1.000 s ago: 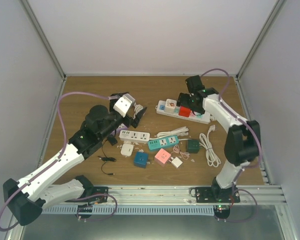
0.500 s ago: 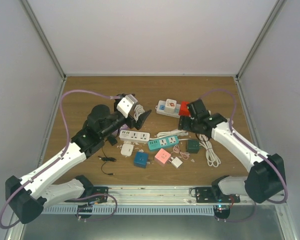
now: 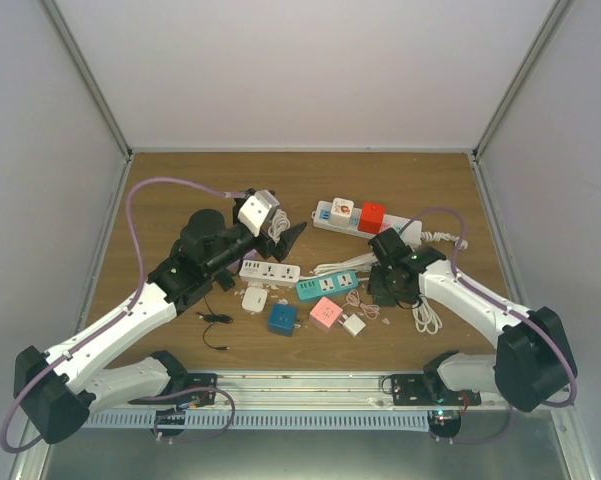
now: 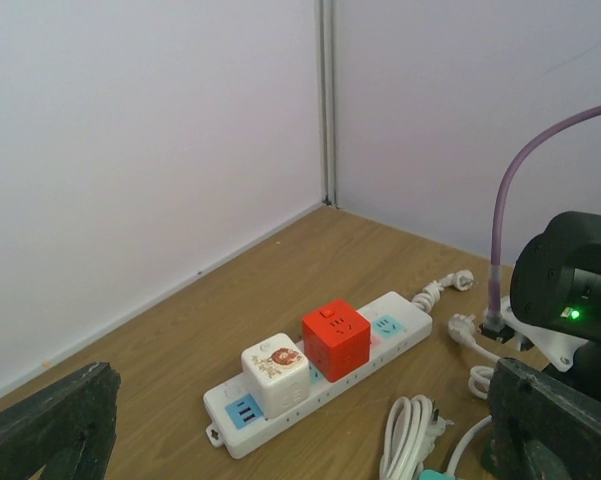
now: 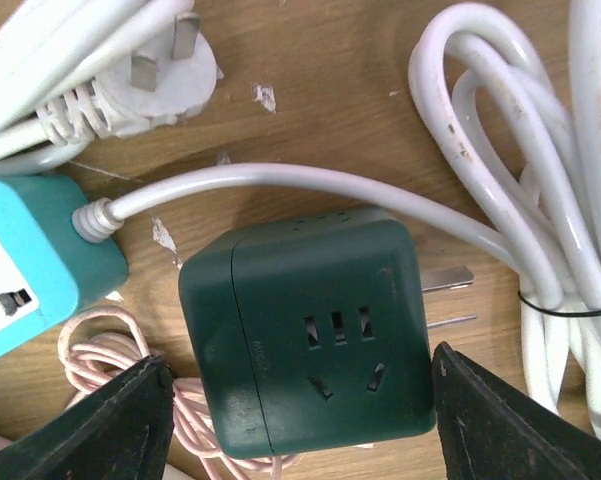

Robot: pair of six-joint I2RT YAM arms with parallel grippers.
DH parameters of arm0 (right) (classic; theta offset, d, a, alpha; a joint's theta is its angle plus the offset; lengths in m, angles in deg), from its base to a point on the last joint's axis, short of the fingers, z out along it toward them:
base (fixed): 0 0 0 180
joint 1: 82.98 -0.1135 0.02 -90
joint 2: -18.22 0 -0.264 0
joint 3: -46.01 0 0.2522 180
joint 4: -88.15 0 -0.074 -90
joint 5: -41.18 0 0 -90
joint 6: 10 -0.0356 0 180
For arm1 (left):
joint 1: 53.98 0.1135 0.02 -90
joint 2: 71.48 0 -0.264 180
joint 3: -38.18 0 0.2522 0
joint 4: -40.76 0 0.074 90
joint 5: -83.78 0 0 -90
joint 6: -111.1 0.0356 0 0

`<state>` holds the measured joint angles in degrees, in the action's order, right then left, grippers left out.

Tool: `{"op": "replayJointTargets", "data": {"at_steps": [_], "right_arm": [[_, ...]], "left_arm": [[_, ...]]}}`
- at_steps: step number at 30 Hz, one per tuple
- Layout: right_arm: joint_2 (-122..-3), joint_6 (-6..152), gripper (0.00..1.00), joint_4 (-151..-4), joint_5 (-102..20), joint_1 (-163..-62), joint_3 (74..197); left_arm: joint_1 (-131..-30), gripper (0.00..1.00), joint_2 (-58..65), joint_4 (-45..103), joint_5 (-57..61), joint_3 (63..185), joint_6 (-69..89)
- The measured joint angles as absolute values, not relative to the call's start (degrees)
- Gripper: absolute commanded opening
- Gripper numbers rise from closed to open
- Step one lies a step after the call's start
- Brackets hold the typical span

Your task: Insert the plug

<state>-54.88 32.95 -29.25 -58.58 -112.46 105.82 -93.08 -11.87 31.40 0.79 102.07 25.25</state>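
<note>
A dark green cube plug [image 5: 310,340] lies on the wood with its metal prongs pointing right. My right gripper [image 5: 302,400] is low over it, one finger on each side; the jaws stand apart and a small gap shows at the left finger. From above, the right gripper [image 3: 388,288] hides the cube. At the back lies a white power strip [image 4: 400,320] with a red cube [image 4: 335,335] and a white picture cube [image 4: 275,370] standing in it. My left gripper [image 4: 300,430] hovers open, facing the strip from the left, with nothing in it.
A teal strip [image 3: 327,285] and a white strip [image 3: 269,271] lie mid-table, with blue [image 3: 282,319] and pink [image 3: 326,313] cubes and a small white adapter [image 3: 353,324] in front. White coiled cables [image 5: 520,150] and a thin pink cable [image 5: 110,340] crowd the green cube.
My right arm has swung from the power strip toward the front and come down over the green cube, its jaws narrowing. The red cube stays on the strip. My left gripper has edged right.
</note>
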Motion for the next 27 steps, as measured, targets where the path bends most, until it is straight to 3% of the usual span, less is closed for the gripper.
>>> {"op": "replayJointTargets", "data": {"at_steps": [6,24,26,27], "right_arm": [[-57.0,33.1,0.64,-30.0,-57.9,-112.5,105.5],[-60.5,34.3,0.68,-32.6,-58.9,-112.5,105.8],[-61.3,34.5,0.64,-32.5,-59.5,-112.5,105.8],[-61.3,34.6,0.57,-32.5,-59.5,-112.6,105.8]], "left_arm": [[-93.1,0.99,-11.9,32.3,0.5,101.9,25.1],[-93.1,0.99,-11.5,32.3,0.4,101.9,24.7],[-93.1,0.99,-11.5,32.3,0.4,101.9,24.7],[-93.1,0.99,-11.5,32.3,0.4,101.9,24.7]]}}
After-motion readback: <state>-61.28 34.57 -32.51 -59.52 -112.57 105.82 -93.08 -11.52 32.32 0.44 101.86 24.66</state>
